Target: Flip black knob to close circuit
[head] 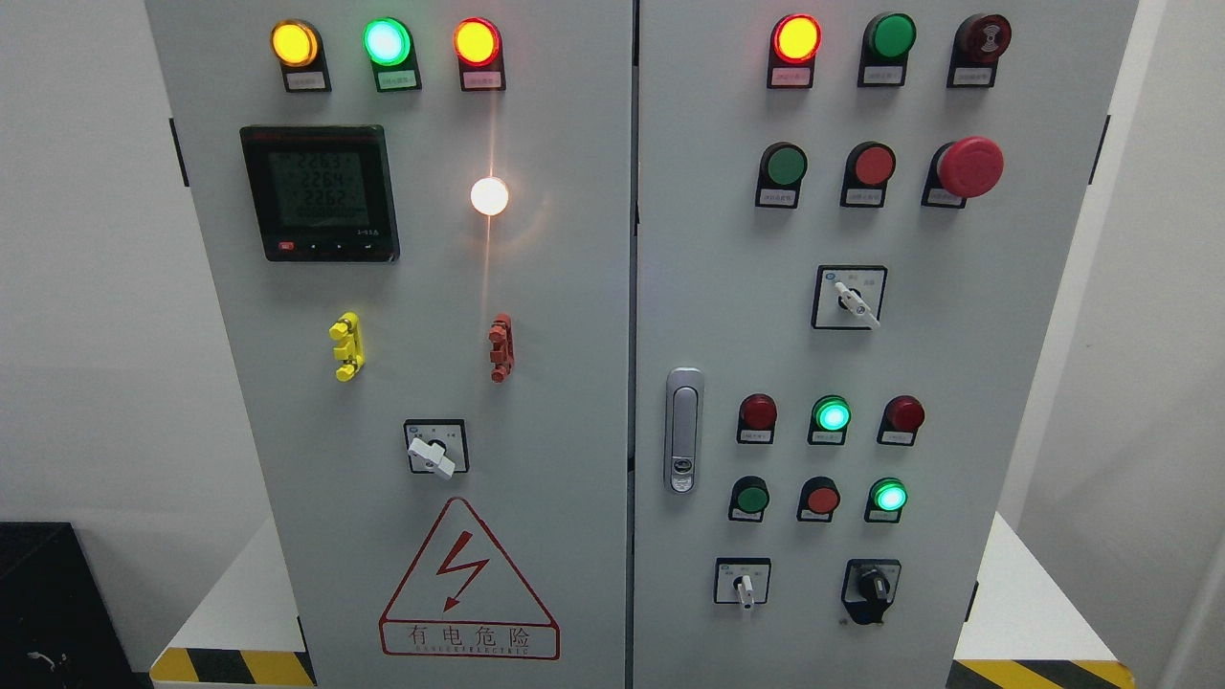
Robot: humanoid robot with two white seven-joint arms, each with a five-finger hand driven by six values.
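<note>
Black knob (872, 582) at lower right of right cabinet door (708, 239), beside white-lever switch (744, 586). Rigid, fixed rotary selector (likely stiff detent); pinch raised centre bar, then twist. Neither robot hand in view; hand state cannot be told.

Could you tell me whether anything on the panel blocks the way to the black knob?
Nothing visible does. The black knob sits exposed at the lower right of the right cabinet door, with bare panel around it. Neither robot hand is in view.
</note>
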